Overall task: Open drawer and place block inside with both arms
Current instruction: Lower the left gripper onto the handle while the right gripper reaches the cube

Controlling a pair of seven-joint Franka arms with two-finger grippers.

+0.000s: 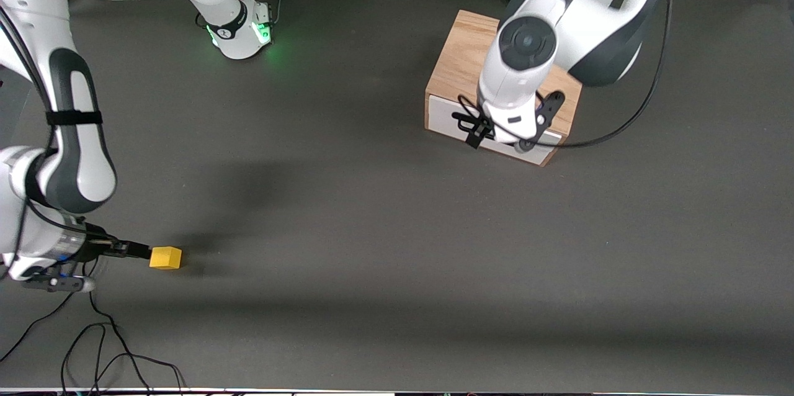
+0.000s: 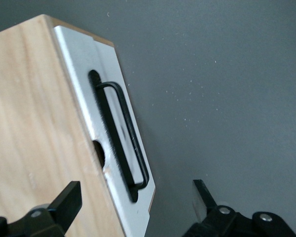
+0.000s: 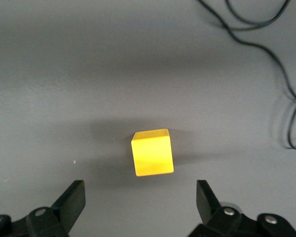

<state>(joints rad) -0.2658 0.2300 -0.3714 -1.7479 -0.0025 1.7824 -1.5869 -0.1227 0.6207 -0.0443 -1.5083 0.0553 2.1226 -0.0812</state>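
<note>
Left hand (image 2: 133, 202) open, hovering over drawer (image 2: 118, 148) front, fingers well above black handle (image 2: 123, 133). Right hand (image 3: 140, 202) open, well above tabletop (image 1: 372, 228), short of block (image 3: 152, 152).

A bright yellow block (image 1: 165, 257) sits on a dark grey surface (image 1: 347, 228). The light-wood cabinet (image 1: 462, 61) carries a drawer (image 2: 84, 74) with a white front and a black bar handle (image 2: 123, 133). Both arms are white with dark grey joints; a base (image 1: 245, 33) glows green; black cables (image 3: 266, 54) trail nearby.
</note>
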